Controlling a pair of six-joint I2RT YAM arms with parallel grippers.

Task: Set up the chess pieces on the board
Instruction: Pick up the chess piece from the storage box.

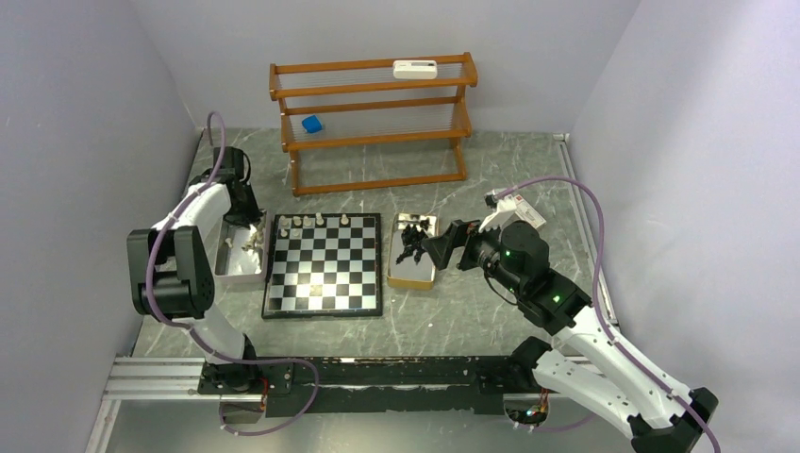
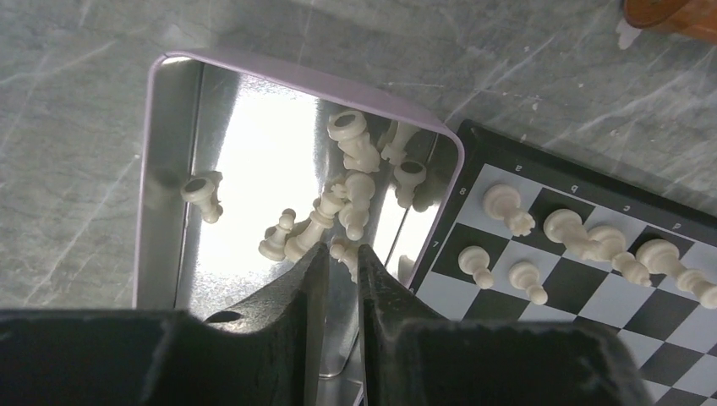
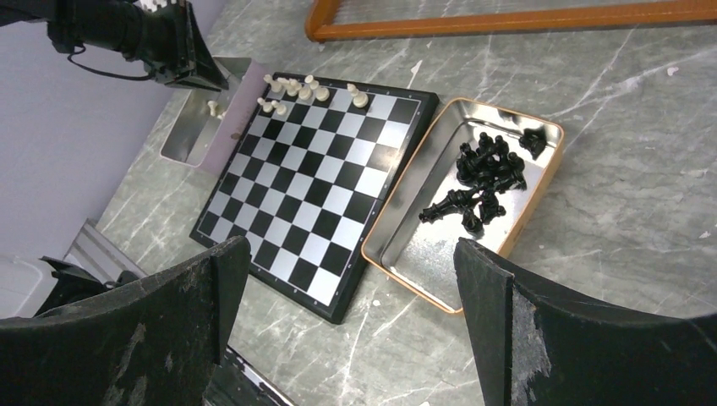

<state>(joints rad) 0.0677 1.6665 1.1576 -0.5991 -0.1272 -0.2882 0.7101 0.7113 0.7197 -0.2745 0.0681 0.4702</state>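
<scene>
Several cream pieces (image 2: 504, 205) stand on the chessboard (image 2: 583, 292).
Left gripper (image 2: 342, 251): narrow slit, pinch unclear, silver tray (image 2: 169, 169) below; right gripper (image 3: 347, 254) spread wide, black pieces (image 3: 482, 178) ahead.

The grey-green table (image 1: 491, 179), seemingly marble-patterned, carries the board (image 1: 324, 274) at centre frame, a lilac-rimmed tray (image 1: 238, 276) touching its left edge, a gold-rimmed tray (image 1: 412, 275) just right, and a wooden rack (image 1: 377, 140) at upper middle.
</scene>
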